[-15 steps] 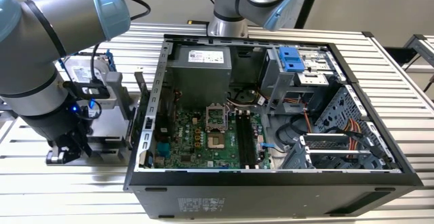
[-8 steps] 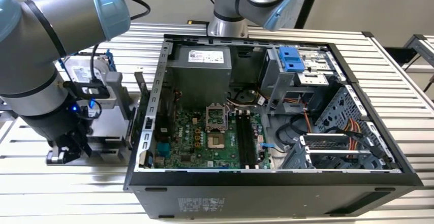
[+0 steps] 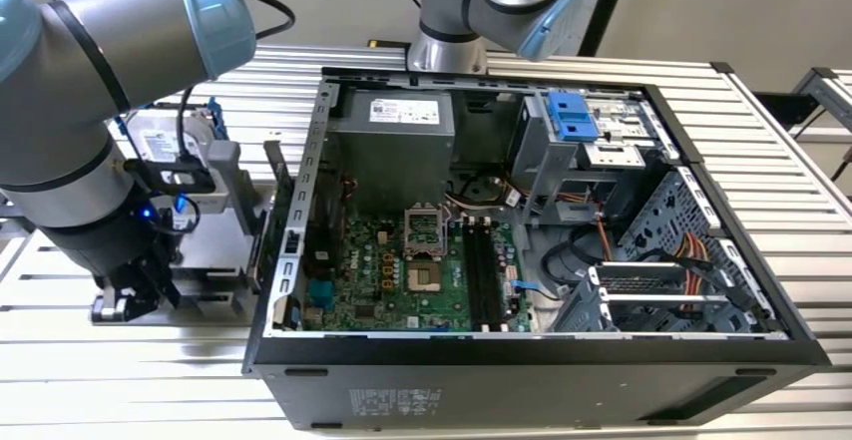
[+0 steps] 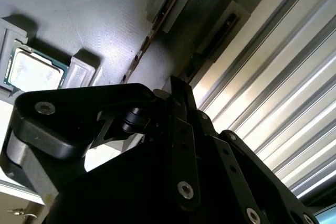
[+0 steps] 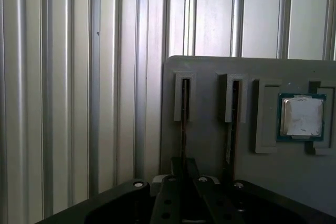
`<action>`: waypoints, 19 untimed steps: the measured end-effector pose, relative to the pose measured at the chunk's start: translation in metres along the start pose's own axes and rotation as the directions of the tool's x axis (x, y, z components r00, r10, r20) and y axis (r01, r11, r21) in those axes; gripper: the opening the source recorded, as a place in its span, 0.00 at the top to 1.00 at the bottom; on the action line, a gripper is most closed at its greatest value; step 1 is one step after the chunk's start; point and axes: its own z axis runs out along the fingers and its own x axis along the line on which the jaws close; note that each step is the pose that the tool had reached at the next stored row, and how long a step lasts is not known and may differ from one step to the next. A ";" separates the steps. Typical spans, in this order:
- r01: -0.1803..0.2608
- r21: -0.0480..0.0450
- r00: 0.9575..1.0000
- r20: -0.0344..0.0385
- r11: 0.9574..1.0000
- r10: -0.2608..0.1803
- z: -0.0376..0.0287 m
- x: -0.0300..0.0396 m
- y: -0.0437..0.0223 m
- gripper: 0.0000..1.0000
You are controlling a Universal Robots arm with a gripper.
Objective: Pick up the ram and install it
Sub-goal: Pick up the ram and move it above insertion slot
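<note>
Gripper (image 5: 182, 167) is sitting low over the flat grey plastic holder tray (image 5: 210, 72). Its black fingers (image 5: 191, 169) are looking drawn together on the near end of the thin, long, dark-edged ram stick (image 5: 184, 135). That stick is standing on edge in the tray slot farther from the small square silver CPU chip (image 5: 302, 116). Risk, as judged: the hold is taking only one end, so a lift could be tilting the stick and binding it in its slot, or letting it slip. A second identical stick (image 5: 231, 124) is standing just beside it on the tray, close enough for a finger to be knocking it. The first wrist view is giving the straight line-up of fingers and slot. The exterior view is adding the open black computer case (image 3: 533, 385) beside the tray, with the long black motherboard slots (image 3: 486, 270) waiting unfilled, well apart from the gripper.
</note>
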 end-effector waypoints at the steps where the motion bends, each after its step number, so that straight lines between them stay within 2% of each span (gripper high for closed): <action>1: 0.000 0.000 1.000 0.000 1.000 0.000 -0.0004 0.0000 0.0000 1.00; 9: 0.000 0.000 1.000 0.000 1.000 0.000 -0.0046 0.0000 0.0001 1.00; 19: 0.000 0.000 1.000 0.000 1.000 0.000 -0.0052 0.0001 0.0001 1.00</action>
